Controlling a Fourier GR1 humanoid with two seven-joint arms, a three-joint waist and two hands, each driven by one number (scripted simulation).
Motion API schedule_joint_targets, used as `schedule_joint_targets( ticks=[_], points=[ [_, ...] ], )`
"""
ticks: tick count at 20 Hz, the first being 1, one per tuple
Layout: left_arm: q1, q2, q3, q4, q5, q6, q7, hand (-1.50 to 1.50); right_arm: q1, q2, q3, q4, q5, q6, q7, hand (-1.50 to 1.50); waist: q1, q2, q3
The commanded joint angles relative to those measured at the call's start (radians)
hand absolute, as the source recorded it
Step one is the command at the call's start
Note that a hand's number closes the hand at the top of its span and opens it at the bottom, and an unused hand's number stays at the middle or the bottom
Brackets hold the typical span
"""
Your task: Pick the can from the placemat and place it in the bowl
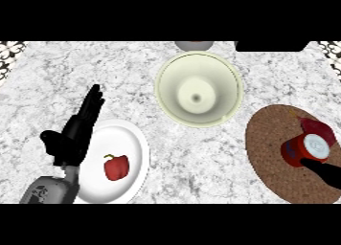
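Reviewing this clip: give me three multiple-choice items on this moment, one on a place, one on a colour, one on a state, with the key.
1. Where does the red pepper lie?
A. in the bowl
B. on the white plate
C. on the placemat

2. What colour is the placemat?
A. brown
B. blue
C. green

3. What is the state of the bowl?
A. holds the can
B. overturned
C. upright and empty

Key: 1 B, the pepper sits on the plate beside the left hand. 2 A, the round mat is brown. 3 C, the can stands on the placemat, by the right hand.
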Motion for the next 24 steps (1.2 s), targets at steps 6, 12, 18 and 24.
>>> schedule_joint_targets(
  ticks=[6, 12, 18, 24],
  points=[
    [-0.006, -0.019, 0.038, 0.018, -0.021, -0.018, -0.013, 0.0, 0.013, 0.021, 0.025, 0.03, -0.02, 0.159, 0.148, -1.5, -0.004, -0.001, 0.001],
    [-0.024, -0.047, 0.06, -0.018, -0.043, -0.038, 0.059, 0.0, 0.052, 0.141, 0.034, 0.091, 0.021, 0.167, -0.018, -1.5, -0.004, -0.001, 0.001],
    [-0.018, -0.075, 0.088, 0.05, -0.058, -0.067, -0.012, 0.0, 0.029, 0.177, -0.075, 0.146, -0.086, 0.214, -0.146, -1.5, -0.004, 0.0, 0.001],
    [0.047, -0.088, 0.071, -0.016, -0.105, -0.064, -0.013, 0.0, 0.057, 0.243, -0.12, 0.159, -0.121, 0.219, -0.262, -1.5, -0.003, -0.001, 0.002]
  ],
)
